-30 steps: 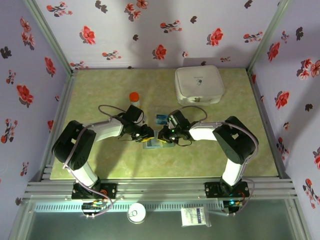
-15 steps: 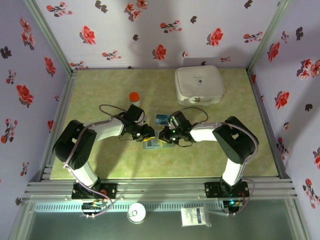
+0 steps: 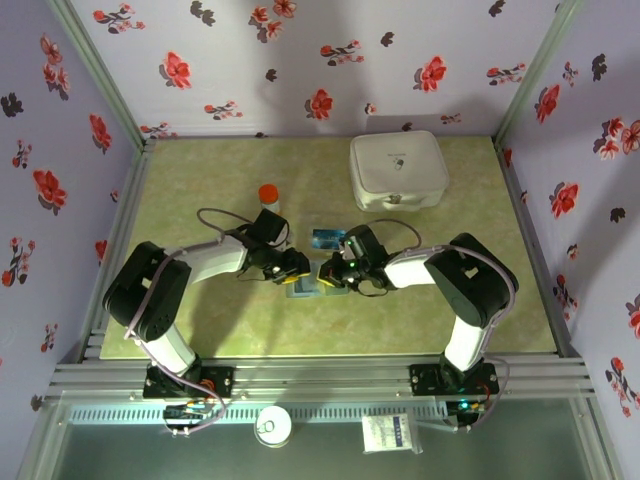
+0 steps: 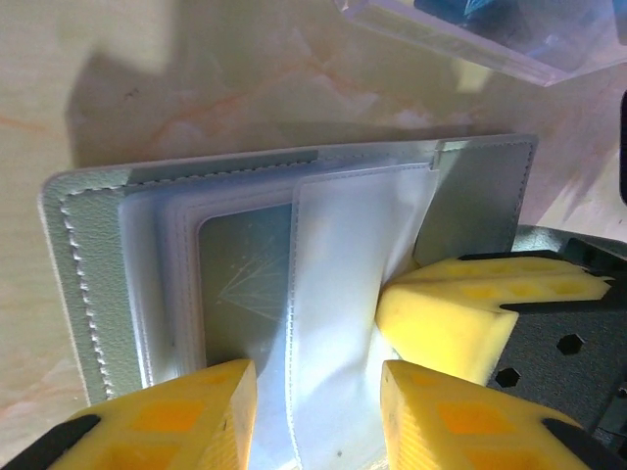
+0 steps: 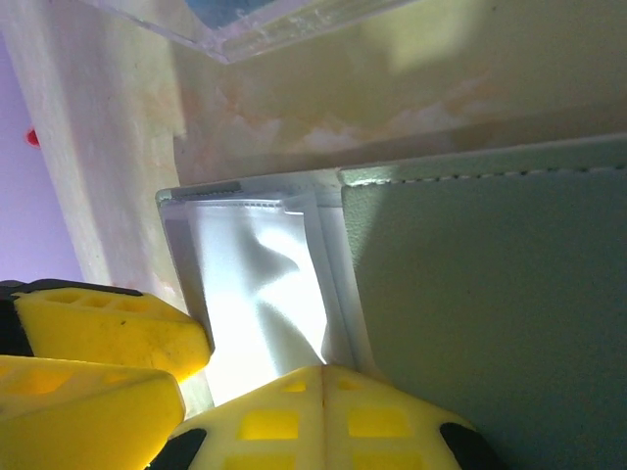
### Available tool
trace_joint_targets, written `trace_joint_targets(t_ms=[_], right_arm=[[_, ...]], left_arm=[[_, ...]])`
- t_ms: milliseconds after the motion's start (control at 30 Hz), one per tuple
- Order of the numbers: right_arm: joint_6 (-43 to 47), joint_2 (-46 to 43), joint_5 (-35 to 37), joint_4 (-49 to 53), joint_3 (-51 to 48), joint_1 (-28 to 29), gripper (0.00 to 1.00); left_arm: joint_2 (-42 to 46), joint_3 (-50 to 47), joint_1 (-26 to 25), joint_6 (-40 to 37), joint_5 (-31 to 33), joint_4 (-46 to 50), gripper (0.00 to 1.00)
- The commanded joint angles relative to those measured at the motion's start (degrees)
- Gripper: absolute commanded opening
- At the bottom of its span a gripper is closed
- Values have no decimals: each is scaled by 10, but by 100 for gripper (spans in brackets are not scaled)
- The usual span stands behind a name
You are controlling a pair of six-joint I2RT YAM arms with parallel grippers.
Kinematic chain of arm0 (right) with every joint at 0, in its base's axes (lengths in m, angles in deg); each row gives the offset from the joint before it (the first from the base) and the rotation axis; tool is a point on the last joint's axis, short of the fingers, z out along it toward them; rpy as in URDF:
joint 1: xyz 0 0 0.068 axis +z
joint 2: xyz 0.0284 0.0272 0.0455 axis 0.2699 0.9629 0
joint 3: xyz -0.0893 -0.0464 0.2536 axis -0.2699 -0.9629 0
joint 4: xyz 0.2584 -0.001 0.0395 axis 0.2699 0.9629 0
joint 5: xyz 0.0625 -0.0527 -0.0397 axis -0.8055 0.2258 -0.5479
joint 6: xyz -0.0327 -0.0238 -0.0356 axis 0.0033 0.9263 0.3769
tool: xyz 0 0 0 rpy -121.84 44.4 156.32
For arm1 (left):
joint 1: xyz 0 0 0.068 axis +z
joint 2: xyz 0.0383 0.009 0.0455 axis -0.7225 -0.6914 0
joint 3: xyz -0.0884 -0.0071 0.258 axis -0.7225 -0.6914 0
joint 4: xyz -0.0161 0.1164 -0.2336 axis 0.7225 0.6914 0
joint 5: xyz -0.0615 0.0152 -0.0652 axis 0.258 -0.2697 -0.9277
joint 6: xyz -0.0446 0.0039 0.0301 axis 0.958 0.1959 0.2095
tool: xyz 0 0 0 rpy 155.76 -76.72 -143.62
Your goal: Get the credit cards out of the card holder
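Left gripper (image 3: pixel 295 270) and right gripper (image 3: pixel 324 272) meet over the card holder (image 3: pixel 304 290) mid-table in my overhead view, hiding most of it. One blue credit card (image 3: pixel 325 238) lies just behind. On the left wrist view, the yellow fingers (image 4: pixel 167 421) stand apart, straddling a clear sleeve (image 4: pixel 343 294). On the right wrist view, the pads (image 5: pixel 265 421) press together at the sleeve's edge; I cannot tell whether plastic is caught.

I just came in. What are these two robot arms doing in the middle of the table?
Both arms work on a small grey-green folding card holder, lying open on the green marbled table. The left claw is open, its yellow fingers on either side of a clear plastic sleeve. The right claw is shut at the holder's edge; whether it pinches a sleeve I cannot tell.
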Motion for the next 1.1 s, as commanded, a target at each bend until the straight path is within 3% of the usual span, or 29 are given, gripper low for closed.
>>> trace_joint_targets(t_ms=[0,467,700,1067], right_arm=[[-17,8,3,-17,-16,-7,4],[-19,-3,3,-31,-32,-10,3],[-21,9,2,-39,-35,-11,0],[-24,7,-2,-44,-37,-11,0]], left_arm=[[-2,10,-7,12,-12,-5,38],[2,11,-15,28,-15,-18,30],[17,23,-18,7,43,43,36],[-12,18,-21,30,0,-3,35]])
